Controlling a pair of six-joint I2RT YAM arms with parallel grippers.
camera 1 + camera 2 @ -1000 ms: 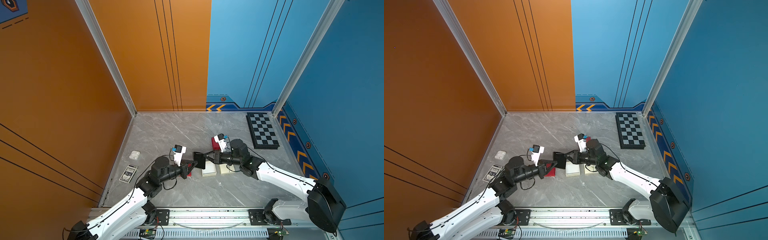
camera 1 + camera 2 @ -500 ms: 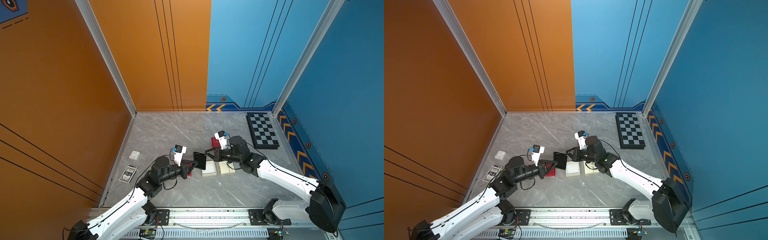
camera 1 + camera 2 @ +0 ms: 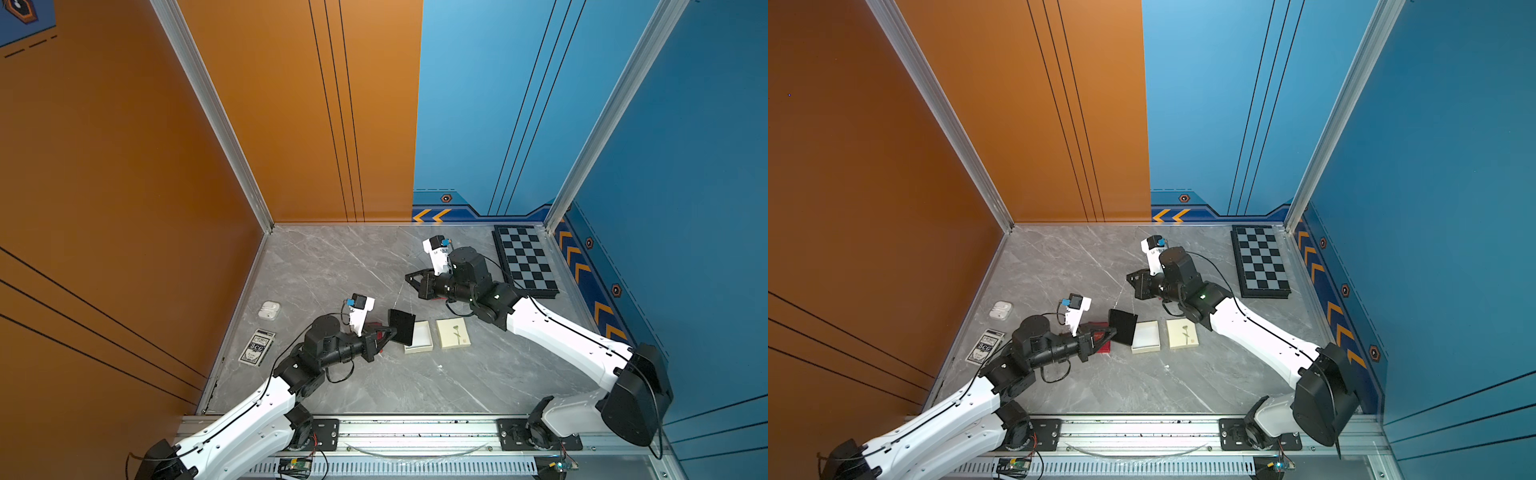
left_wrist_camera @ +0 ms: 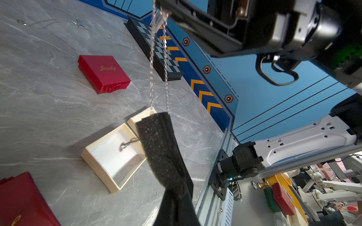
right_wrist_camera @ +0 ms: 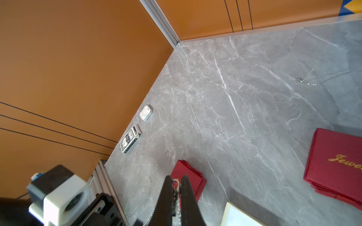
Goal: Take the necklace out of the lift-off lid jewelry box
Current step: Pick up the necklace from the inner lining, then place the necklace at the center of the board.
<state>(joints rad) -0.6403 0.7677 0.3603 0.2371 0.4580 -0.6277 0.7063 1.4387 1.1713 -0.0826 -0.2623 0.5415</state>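
Necklace shows in both top views as a thin taut line. It runs from the right gripper, beyond the box, down to a black pad. The left gripper holds that pad tilted over the box's left edge. The lid lies flat just right of the box. A chessboard sits well beyond the box to the right. An earbud case and a card deck lie far to its left.

In the left wrist view, two strands of chain rise from the pad's top edge to the right gripper. A short length shows over the box's white inside; whether it touches the floor I cannot tell. The left jaws are pinched tight on the pad's lower end. A red case marked Jewelry lies beyond the box, and a second necklace lies loose farther beyond.

In the right wrist view, the right jaws are nearly closed with the chain nipped between them.

The box is open and the pad is out, so the step in hand looks like freeing the chain from the pad. The next move seems to call for the right arm to draw away while the left holds the pad steady. The chain may snag in the pad. The red case and the second necklace limit where it can be laid down.
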